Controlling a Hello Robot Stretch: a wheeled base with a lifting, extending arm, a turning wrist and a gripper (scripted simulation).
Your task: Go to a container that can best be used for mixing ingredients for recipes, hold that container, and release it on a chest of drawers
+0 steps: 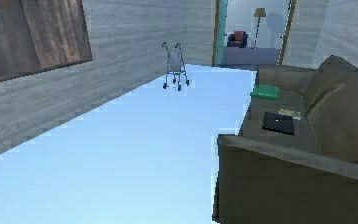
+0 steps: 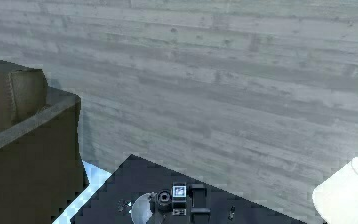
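As the arm side view shows, a plank wall (image 2: 217,90) rises beyond the gripper (image 2: 159,201); a sofa (image 2: 27,140) stands well to its left, a dark table (image 2: 112,200) lies below it, and a pale lampshade (image 2: 347,195) stands well to its right. A grey rounded thing (image 2: 142,210) lies on the table just left of the gripper; whether the gripper holds it cannot be told.

Pretty soft, even light all round. In the forward view the floor (image 1: 137,130) is the brightest bit and the sofa (image 1: 307,130) sits dark. The room past the doorway (image 1: 249,40) looks well lit. Arm side view: evenly lit wall (image 2: 217,80), dark tabletop (image 2: 105,206), and a bright, pale lampshade (image 2: 349,195).
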